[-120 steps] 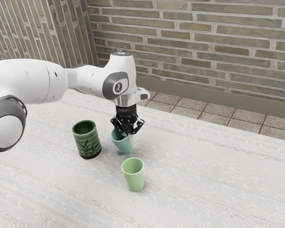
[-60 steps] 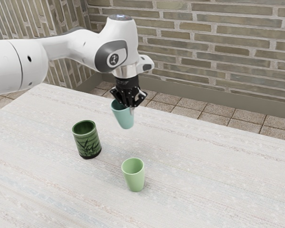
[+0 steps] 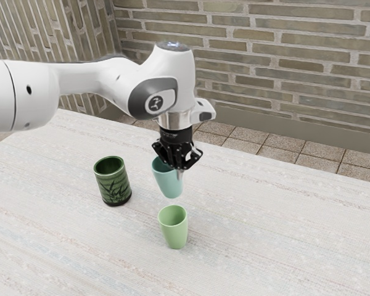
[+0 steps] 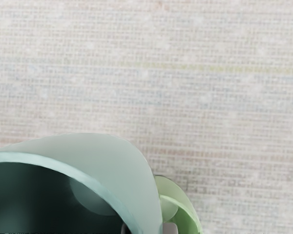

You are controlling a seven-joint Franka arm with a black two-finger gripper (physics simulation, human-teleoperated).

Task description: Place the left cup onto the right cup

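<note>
Light bright, even, diffuse. Faint soft shadow on table (image 3: 283, 234) at base of light green cup (image 3: 172, 226). Inside of teal cup (image 4: 107, 165) dark.

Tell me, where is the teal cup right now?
In the exterior view, the teal cup hangs in the pincer, off the table, just above the light green cup and to the exterior view's right of the dark patterned cup.

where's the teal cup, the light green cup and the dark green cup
teal cup (image 3: 167, 183), exterior view, on its outer wall
light green cup (image 3: 173, 233), exterior view, on its outer wall
dark green cup (image 3: 114, 185), exterior view, on its patterned side
</note>
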